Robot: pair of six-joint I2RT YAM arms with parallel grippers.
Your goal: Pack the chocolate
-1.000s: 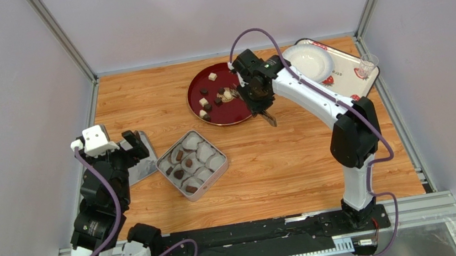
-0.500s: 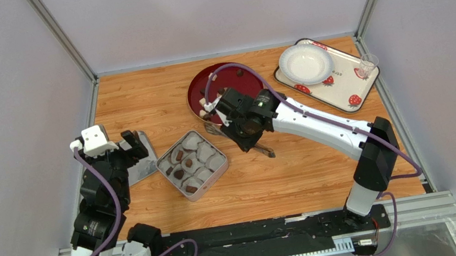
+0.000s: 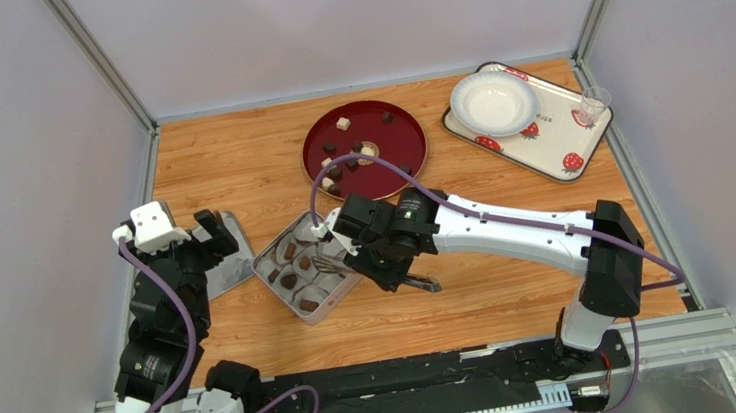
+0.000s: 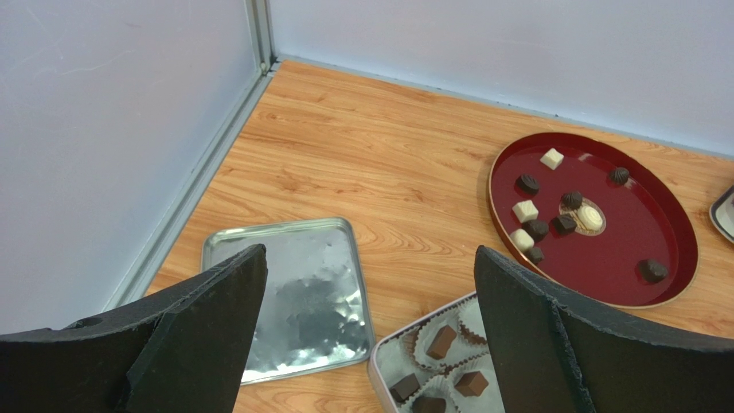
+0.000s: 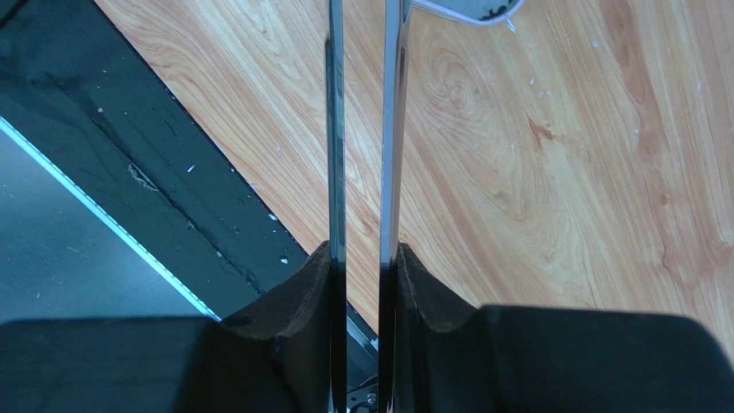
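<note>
Right gripper [image 5: 362, 258] was seen clamped on the tongs [image 5: 334, 129], both blades pressed between its fingers [image 5: 301, 292]. In the top view the right arm was stretched leftward across the table [image 3: 487, 287], and the tongs' front end lay over the right part of the open tin [image 3: 284, 295]. Whether a piece was held at the tips could not be told; the tips lay outside the right wrist view. Left gripper [image 4: 370, 258] was held with its jaws wide apart, nothing between them, above the lid [image 4: 293, 301], which lay flat just left of the tin. Most of the chocolate [image 4: 570, 200] was noted on the red plate [image 4: 642, 219] at the far middle of the table: dark pieces, three cream-white cubes and one pale round piece on the plate's gold centre mark. Further dark pieces were recorded in the tin's paper cups, several cups showing white. A tray [image 3: 563, 135] carrying a white bowl [image 3: 492, 102] sat at the far right, well apart from the plate and the tin.
</note>
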